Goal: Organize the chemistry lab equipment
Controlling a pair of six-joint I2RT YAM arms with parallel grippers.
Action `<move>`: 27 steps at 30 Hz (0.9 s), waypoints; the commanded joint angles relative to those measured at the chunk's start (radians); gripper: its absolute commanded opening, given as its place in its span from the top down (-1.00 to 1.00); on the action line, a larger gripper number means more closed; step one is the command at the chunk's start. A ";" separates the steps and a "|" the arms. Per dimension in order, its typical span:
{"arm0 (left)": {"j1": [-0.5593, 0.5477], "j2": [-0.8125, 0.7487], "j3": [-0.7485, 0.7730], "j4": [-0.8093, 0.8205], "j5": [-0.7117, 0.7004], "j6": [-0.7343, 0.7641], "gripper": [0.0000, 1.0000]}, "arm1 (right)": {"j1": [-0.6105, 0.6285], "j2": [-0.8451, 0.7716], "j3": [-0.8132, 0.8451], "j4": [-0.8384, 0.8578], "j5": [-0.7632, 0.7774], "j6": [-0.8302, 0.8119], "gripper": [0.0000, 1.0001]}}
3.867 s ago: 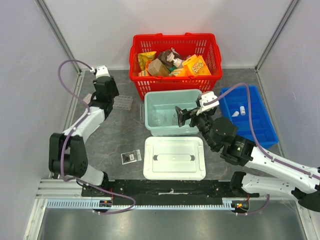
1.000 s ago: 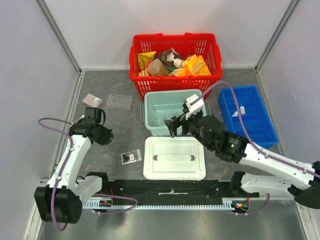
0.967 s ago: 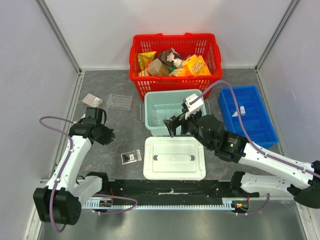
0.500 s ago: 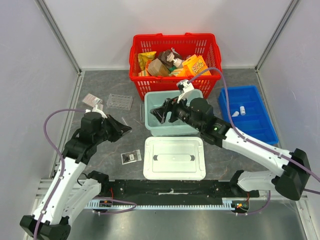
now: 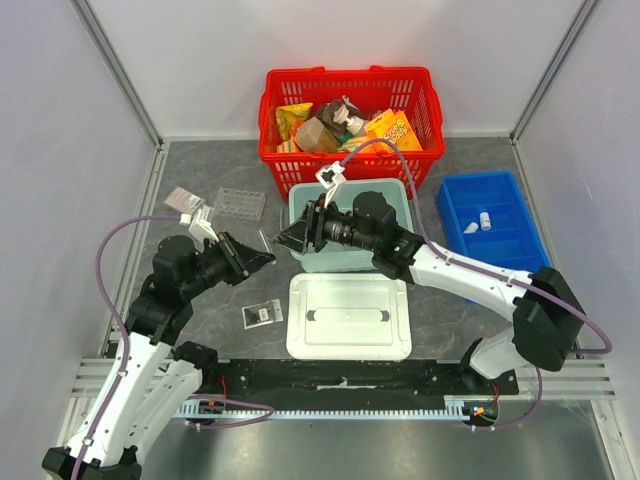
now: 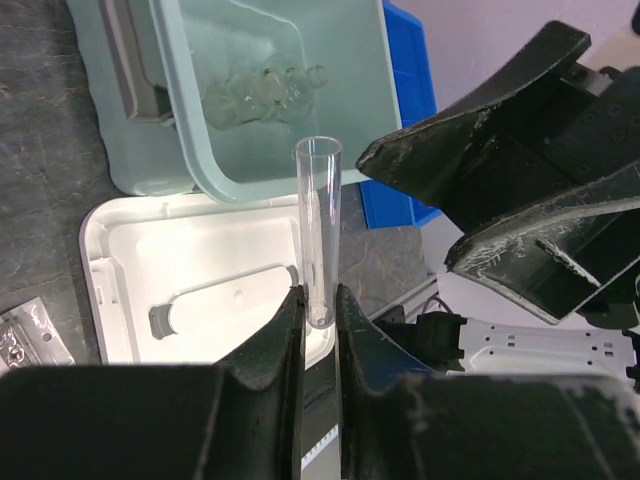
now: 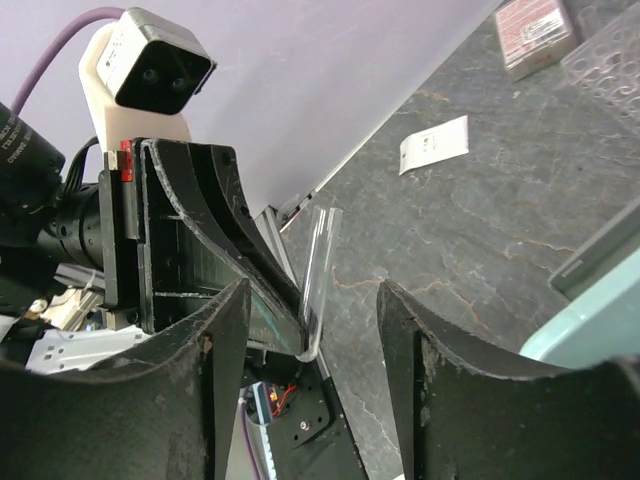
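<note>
Handover above the table (image 5: 450,160), left of the bin (image 6: 180,100): the left tool (image 6: 318,300) clamps a clear tube (image 6: 318,230) by its base, long axis running across the front of the right tool (image 7: 312,300), whose jaws stand apart just short of it.

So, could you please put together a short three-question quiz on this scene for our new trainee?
1. True or false: the left gripper is shut on a clear test tube.
2. Which container holds the small glass flasks?
3. The right gripper has its jaws: A) open, just short of the test tube; B) shut on the test tube; C) shut on a flask.

Key: 1 true; 2 the teal bin; 3 A.
</note>
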 commanded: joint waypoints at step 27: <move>-0.006 -0.016 -0.035 0.147 0.129 0.079 0.60 | 0.011 0.095 0.039 0.130 -0.141 -0.014 0.56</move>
